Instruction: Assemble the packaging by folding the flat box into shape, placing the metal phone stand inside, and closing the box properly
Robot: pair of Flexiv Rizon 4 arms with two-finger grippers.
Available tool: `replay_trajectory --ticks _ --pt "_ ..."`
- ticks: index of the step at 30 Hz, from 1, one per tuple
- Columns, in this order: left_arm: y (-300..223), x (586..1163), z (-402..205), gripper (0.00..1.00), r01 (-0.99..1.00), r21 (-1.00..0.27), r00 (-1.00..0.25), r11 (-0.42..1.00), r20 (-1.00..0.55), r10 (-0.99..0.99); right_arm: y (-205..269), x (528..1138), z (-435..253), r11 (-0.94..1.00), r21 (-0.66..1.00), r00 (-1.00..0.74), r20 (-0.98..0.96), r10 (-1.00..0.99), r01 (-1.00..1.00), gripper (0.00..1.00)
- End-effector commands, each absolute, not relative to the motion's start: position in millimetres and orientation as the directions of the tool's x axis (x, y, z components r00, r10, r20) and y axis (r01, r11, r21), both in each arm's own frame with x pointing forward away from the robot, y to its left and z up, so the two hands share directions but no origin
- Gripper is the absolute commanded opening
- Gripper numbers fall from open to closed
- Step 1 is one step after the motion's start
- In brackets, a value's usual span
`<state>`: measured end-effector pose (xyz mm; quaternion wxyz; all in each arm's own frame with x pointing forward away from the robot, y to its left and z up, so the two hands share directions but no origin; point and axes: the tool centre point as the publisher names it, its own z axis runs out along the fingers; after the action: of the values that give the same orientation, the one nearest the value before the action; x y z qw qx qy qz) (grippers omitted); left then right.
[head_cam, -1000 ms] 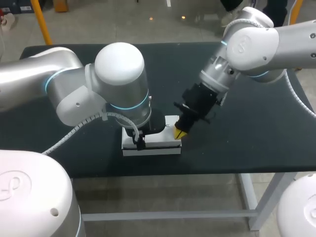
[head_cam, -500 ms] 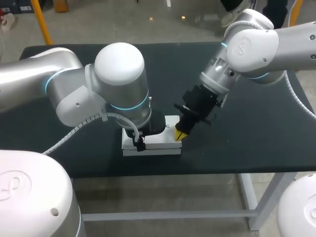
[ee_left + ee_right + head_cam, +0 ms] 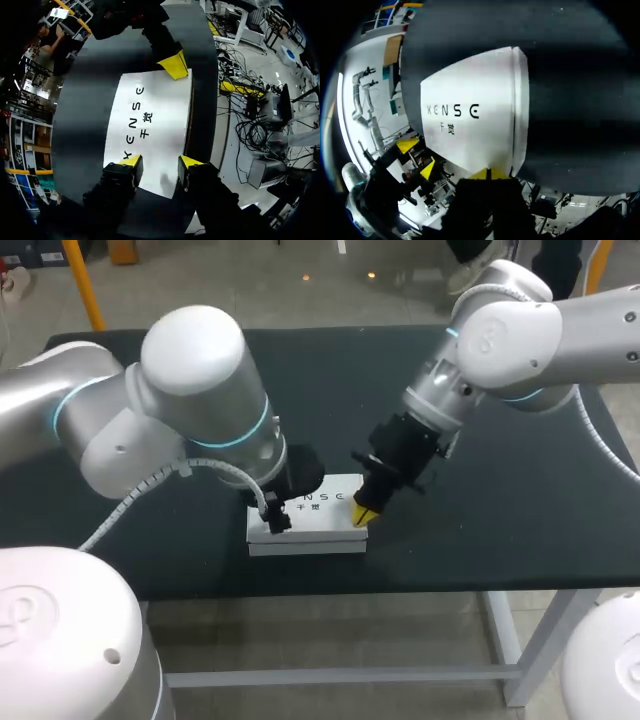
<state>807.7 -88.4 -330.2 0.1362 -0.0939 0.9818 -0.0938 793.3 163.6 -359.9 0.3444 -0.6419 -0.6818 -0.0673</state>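
Left fingers (image 3: 131, 161) are spread apart, yellow tips over the near end of the white box (image 3: 152, 120), pinching nothing. Cannot tell if they touch it. Right fingers (image 3: 487, 174) are pressed together, tips on the top edge at the box's opposite end. In the left wrist view the right fingers' yellow tip is at the far end of the box top. The box is folded into shape, top shut, lying flat with the printed face up, near the front edge of the dark table (image 3: 500, 520), roughly mid-width. The left arm (image 3: 190, 400) comes in from the left and bends down over the box's left end. The right arm (image 3: 510, 330) comes in from the right, angled down to the box's right end.
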Motion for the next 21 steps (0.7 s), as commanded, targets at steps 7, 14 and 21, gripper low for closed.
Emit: replay_trajectory --ticks 7,14,21 --pt "-57 811 -339 0.00 -0.195 -0.382 -0.947 0.903 -0.167 -0.275 168 795 -362 0.164 -0.354 0.063 0.549 0.833 0.921 0.00" --pt "-57 814 -353 0.00 -0.207 -0.374 -0.951 0.904 -0.141 -0.276 169 795 -363 0.163 -0.356 0.063 0.546 0.836 0.920 0.00" --pt "-57 809 -356 0.00 -0.206 -0.368 -0.952 0.907 -0.139 -0.273 169 795 -364 0.159 -0.359 0.068 0.544 0.837 0.920 0.00"
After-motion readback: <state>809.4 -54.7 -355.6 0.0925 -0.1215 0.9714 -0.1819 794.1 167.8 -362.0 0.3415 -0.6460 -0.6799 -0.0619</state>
